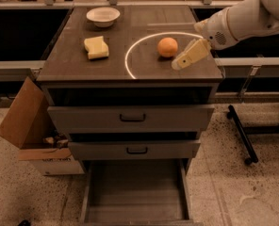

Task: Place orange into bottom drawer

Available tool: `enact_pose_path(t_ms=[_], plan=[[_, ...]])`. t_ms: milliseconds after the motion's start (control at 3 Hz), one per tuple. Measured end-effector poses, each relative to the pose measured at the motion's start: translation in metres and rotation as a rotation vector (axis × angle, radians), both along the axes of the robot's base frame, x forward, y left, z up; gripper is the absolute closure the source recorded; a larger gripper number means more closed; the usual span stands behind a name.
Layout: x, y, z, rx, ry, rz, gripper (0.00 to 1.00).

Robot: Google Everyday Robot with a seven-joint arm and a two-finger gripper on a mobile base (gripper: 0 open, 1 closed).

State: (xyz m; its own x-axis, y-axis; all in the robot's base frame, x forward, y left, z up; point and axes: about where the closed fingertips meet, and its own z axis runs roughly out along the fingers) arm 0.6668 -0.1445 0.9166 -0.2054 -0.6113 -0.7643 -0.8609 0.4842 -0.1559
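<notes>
The orange [168, 47] sits free on the surface [69, 62]; the pincer [190, 55] hangs just right of the orange, angled toward it, likely lining up a grasp; it is wide open; far below the orange the bottom drawer [135, 192] stands pulled out, ready to receive.

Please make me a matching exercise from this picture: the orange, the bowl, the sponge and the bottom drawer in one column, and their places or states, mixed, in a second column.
Column one
1 orange
2 white bowl
3 sponge
4 bottom drawer

Column two
A pulled open, near the floor
B back left of the cabinet top
C left side of the top, nearer the front
D inside the light ring, just left of the gripper

Pairs: 1-D, 2-B, 3-C, 4-A
</notes>
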Motion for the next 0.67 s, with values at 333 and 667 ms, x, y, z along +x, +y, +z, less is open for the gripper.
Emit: enact_pose_path(t_ms=[333,667], plan=[[0.049,0.01,-0.015,0.032,-0.046,-0.011,0.0],[0.073,0.019,-0.025,0.044,-0.061,-0.023,0.0]])
